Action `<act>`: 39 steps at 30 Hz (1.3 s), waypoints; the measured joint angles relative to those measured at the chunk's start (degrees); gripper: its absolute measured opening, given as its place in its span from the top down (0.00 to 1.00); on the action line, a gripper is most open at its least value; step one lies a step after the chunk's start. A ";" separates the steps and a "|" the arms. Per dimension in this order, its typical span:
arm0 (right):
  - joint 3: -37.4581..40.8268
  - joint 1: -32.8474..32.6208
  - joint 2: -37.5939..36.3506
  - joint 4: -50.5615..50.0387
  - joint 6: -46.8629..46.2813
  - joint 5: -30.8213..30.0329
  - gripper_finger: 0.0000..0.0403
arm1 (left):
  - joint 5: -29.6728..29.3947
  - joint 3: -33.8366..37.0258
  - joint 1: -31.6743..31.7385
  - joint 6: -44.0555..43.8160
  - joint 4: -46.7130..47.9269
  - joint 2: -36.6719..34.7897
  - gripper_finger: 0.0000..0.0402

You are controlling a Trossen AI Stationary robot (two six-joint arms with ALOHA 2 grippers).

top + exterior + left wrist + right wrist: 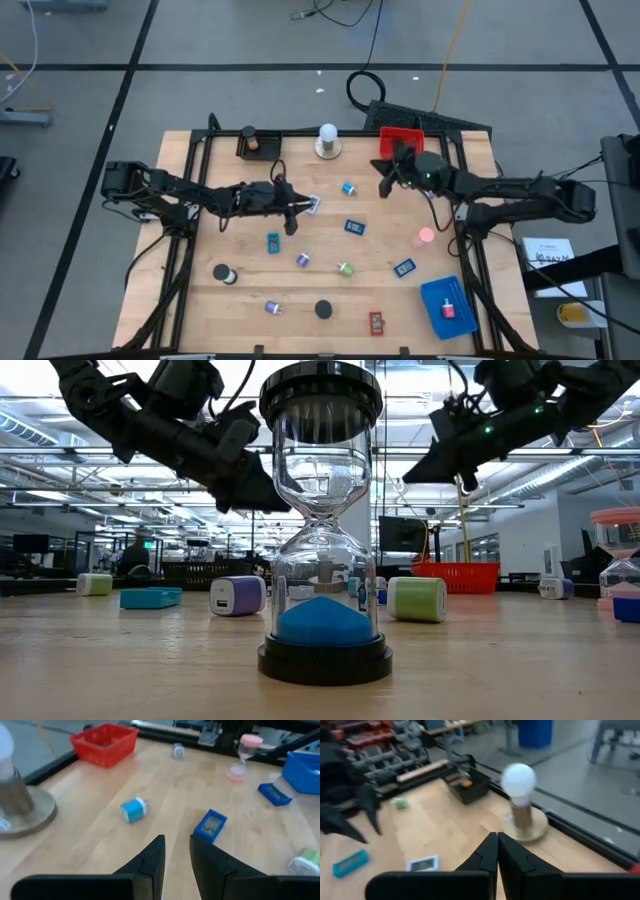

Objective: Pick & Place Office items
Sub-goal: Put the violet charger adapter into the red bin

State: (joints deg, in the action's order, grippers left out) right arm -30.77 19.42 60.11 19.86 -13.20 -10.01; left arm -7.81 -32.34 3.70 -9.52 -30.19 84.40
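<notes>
Small office items lie scattered on the wooden table. Among them are a blue cube, a blue flat rectangle, a teal one, a pink hourglass and a red rectangle. My left gripper hovers open above the table's middle, near a white flat item. In its wrist view the left gripper points toward the blue cube and a blue rectangle. My right gripper is shut and empty, raised near the red tray; the right wrist view shows it with fingers together.
A white bulb on a round base and a black tray stand at the far edge. A blue tray sits at the near right corner. A blue-sand hourglass stands close before the low camera.
</notes>
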 joint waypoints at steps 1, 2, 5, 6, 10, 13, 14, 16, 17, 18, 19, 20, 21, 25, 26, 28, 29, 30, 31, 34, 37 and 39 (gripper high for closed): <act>0.26 -1.22 0.24 1.05 0.61 -0.50 0.99 | 0.02 0.00 0.00 -1.07 0.84 -0.06 0.77; 0.56 -2.27 0.38 1.67 1.08 -0.60 0.99 | 0.00 -0.05 -0.03 -2.27 1.97 -0.21 0.77; 0.73 -5.31 0.58 2.28 2.92 -0.81 0.99 | -0.29 -1.80 -0.40 -5.59 9.46 -0.86 0.77; 0.73 -6.24 0.58 2.37 3.58 -1.29 0.99 | -0.73 -2.74 -0.74 -6.23 13.10 -1.00 0.77; 0.73 -9.80 0.58 2.62 6.63 -6.59 1.00 | -3.08 -8.41 -3.04 -7.75 26.22 -1.05 0.77; 0.73 -11.62 0.58 2.62 8.05 -7.97 1.00 | -3.24 -11.43 -4.63 -9.61 29.91 -1.05 0.77; 0.73 -12.02 0.58 2.62 8.49 -7.92 1.00 | -3.26 -11.82 -5.19 -10.14 30.00 -1.05 0.77; 0.73 -13.03 0.55 2.59 9.13 -7.93 1.00 | -3.58 -12.02 -6.33 -10.52 29.67 -1.05 0.77; 0.73 -13.48 0.55 2.59 9.33 -7.95 1.00 | -4.29 -12.02 -6.93 -10.53 29.57 -1.05 0.78; 0.73 -13.97 0.55 2.59 9.39 -7.95 1.00 | -5.14 -12.02 -7.46 -10.50 29.41 -1.05 0.80; 0.73 -14.47 0.55 2.62 9.39 -7.96 1.00 | -6.15 -11.92 -7.90 -10.25 28.89 -1.05 0.83; 0.73 -14.88 0.55 2.61 9.39 -7.95 1.00 | -7.18 -11.52 -8.24 -9.83 27.51 -1.05 0.87; 0.73 -15.19 0.55 2.61 9.39 -7.94 1.00 | -8.25 -10.86 -8.48 -9.30 25.49 -1.05 0.92; 0.71 -15.84 0.31 1.65 9.39 -8.03 1.00 | -8.27 -7.15 -8.35 -5.14 12.89 -1.05 0.98; 0.51 -15.79 -0.09 0.06 9.04 -8.26 1.00 | -7.27 -6.00 -8.06 -3.66 9.62 -1.05 0.98; -1.32 -15.02 -1.02 -5.64 7.05 -9.93 1.00 | -5.74 -2.95 -7.36 -1.12 2.15 -1.05 0.99; -2.72 -14.47 -1.71 -9.55 6.06 -10.92 1.00 | -5.24 -1.33 -6.86 0.11 -1.73 -1.05 0.99; -4.37 -13.55 -2.42 -14.14 5.32 -11.24 1.00 | -4.50 0.19 -6.34 1.36 -6.01 -1.05 0.99; -6.25 -12.51 -2.82 -18.70 4.79 -11.25 1.00 | -4.06 1.58 -5.89 2.71 -10.05 -1.05 0.98; -11.47 -8.62 -2.97 -31.31 4.56 -11.08 1.00 | -1.50 4.79 -4.20 5.99 -18.89 -1.05 0.97; -15.75 -3.99 -2.28 -41.10 6.11 -11.16 1.00 | 0.70 5.97 -2.63 7.41 -20.87 -1.05 0.98; -17.68 -0.84 -1.67 -47.58 6.32 -10.86 1.00 | 0.79 6.05 -2.08 7.81 -20.64 -1.05 0.99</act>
State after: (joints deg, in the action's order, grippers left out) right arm -48.45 18.58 58.44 -27.72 -6.88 -20.87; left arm -7.03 -26.28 1.62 -1.70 -50.83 83.35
